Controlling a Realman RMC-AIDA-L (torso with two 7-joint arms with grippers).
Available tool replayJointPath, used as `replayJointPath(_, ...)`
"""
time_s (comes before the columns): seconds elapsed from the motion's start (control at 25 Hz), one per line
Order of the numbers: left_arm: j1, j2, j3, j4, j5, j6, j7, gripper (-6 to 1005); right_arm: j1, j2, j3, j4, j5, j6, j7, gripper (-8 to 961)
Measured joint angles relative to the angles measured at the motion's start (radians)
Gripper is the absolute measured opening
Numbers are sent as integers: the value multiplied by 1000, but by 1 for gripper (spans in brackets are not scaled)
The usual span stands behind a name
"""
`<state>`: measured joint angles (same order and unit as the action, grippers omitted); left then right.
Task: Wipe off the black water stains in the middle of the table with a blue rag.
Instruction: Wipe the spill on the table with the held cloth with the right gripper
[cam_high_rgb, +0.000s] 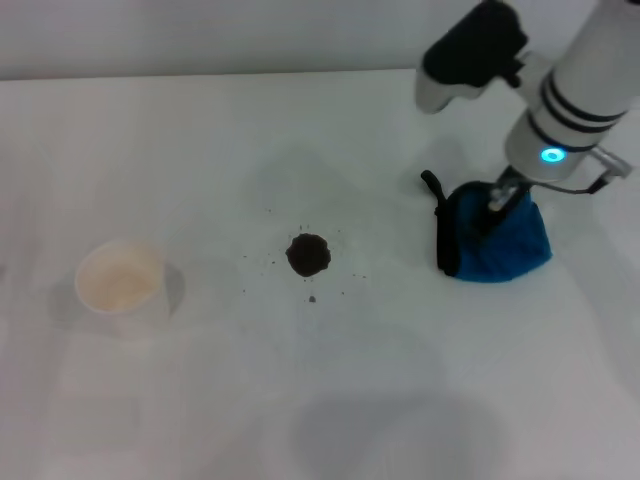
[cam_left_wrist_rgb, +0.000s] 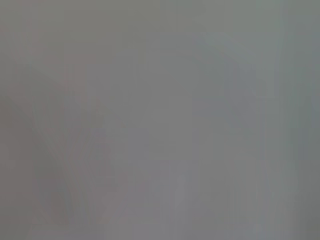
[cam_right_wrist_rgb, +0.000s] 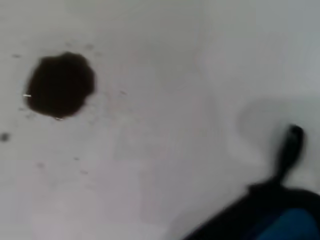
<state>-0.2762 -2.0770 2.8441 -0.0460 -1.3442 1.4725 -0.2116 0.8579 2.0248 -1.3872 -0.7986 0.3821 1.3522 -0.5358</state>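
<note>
The black water stains (cam_high_rgb: 308, 255) are a small dark blot ringed by tiny specks in the middle of the white table (cam_high_rgb: 330, 400). To its right the blue rag (cam_high_rgb: 512, 245) stands bunched into a mound, its black loop (cam_high_rgb: 432, 186) sticking out toward the blot. My right gripper (cam_high_rgb: 497, 205) comes down from above and is shut on the top of the rag. The right wrist view shows the stain (cam_right_wrist_rgb: 60, 85) off to one side and the rag's black-edged corner (cam_right_wrist_rgb: 285, 220) with its loop (cam_right_wrist_rgb: 290, 145). My left gripper is out of view.
A white paper cup (cam_high_rgb: 120, 280) stands upright on the left side of the table, well away from the stain. The left wrist view shows only a blank grey surface. The table's far edge runs along the top of the head view.
</note>
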Motion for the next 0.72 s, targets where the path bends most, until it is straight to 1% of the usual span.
replayJointPath(0.16, -3, 0, 0, 0, 0, 1, 0, 892, 39, 2, -132, 4, 100, -14, 29, 2)
replayJointPath(0.32, -6, 0, 0, 0, 1, 1, 0, 892, 81, 3, -222, 10, 186, -28, 43, 3)
replayJointPath(0.44, -8, -1, 0, 2, 1, 1, 0, 892, 111, 3, -316, 11, 265, -41, 57, 3)
replayJointPath(0.72, -12, -1, 0, 3, 2, 1, 0, 892, 186, 3, -548, 8, 506, -98, 78, 2)
